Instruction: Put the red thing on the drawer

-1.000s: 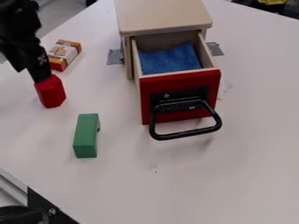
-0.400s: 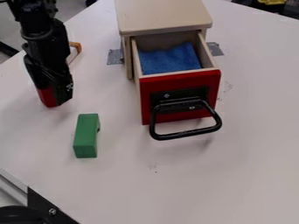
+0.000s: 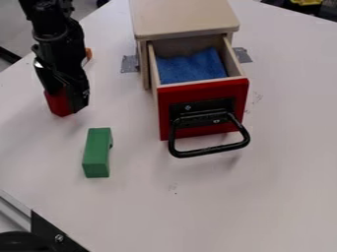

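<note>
- Left of the drawer [image 3: 197, 89], we've got the gripper [image 3: 62, 100] clamped on the red block [image 3: 58, 104]; step = grasp, prob. start of lift.
- Next, we raise it above drawer ht., carry it over the drawer's blue cloth [image 3: 191, 67], then let go.

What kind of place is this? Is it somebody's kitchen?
It looks more like a robot lab: a black robot arm is over a white table, near a red-fronted wooden drawer, and silvery-grey tape is stuck down.
</note>
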Tool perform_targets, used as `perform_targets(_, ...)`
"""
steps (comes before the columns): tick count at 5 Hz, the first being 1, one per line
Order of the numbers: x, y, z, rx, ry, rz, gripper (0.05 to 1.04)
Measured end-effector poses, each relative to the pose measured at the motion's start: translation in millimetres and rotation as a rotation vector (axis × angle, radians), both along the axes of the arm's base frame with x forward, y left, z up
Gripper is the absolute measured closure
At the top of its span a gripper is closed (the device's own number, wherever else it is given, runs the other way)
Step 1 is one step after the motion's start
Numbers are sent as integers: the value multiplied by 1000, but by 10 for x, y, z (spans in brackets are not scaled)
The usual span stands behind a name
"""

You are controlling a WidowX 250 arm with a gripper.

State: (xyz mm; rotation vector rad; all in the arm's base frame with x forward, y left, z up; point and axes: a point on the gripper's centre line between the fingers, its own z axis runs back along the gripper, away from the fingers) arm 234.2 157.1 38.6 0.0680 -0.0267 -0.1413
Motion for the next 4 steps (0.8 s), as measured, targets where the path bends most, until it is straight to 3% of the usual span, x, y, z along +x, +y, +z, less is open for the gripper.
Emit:
perform_targets(2,80,-26,140,-53,-8,-10,85)
perform_targets(4,95,147,365,-37,-38,6,85)
